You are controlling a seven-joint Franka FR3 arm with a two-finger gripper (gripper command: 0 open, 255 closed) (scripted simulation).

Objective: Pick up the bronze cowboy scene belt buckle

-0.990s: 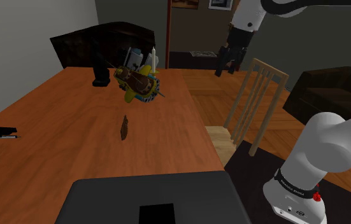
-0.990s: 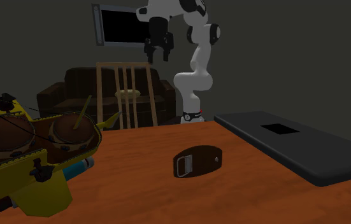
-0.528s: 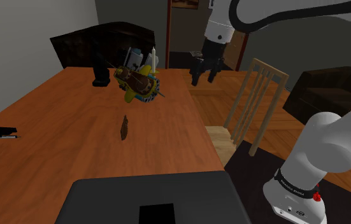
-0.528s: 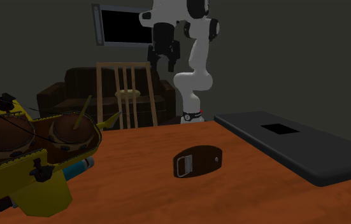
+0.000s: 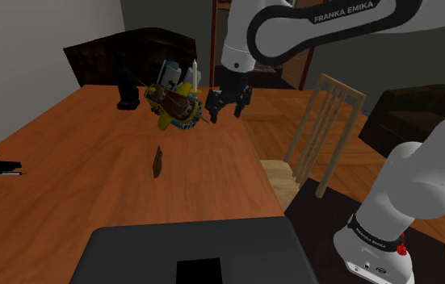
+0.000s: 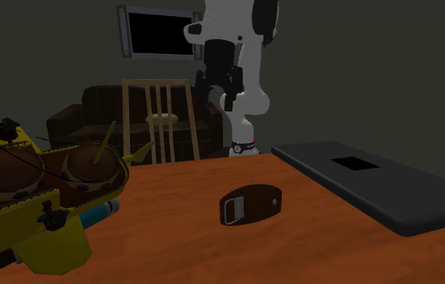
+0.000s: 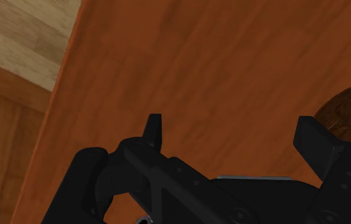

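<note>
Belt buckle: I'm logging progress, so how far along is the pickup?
Done: nothing; the belt buckle sits untouched on the table. In hand: the open gripper hangs above the table near its edge, apart from the buckle. Left: reach it, close, lift.

An orange-brown wooden table (image 5: 75, 185) fills the left and middle of the shoulder view. Beyond its far edge, at the upper left, a dark brown sofa (image 5: 103, 52) stands against a pale grey wall (image 5: 27, 32). Right of the table, a light wooden chair (image 5: 281, 172) with a slatted back stands on a plank floor (image 5: 265, 113). A dark armchair (image 5: 422, 113) sits at the right edge, and a reddish door frame (image 5: 213, 40) rises at the top middle. In the second exterior view the wall is dim grey, with a framed black panel (image 6: 157, 32) at the upper left above the armchair and chair.
</note>
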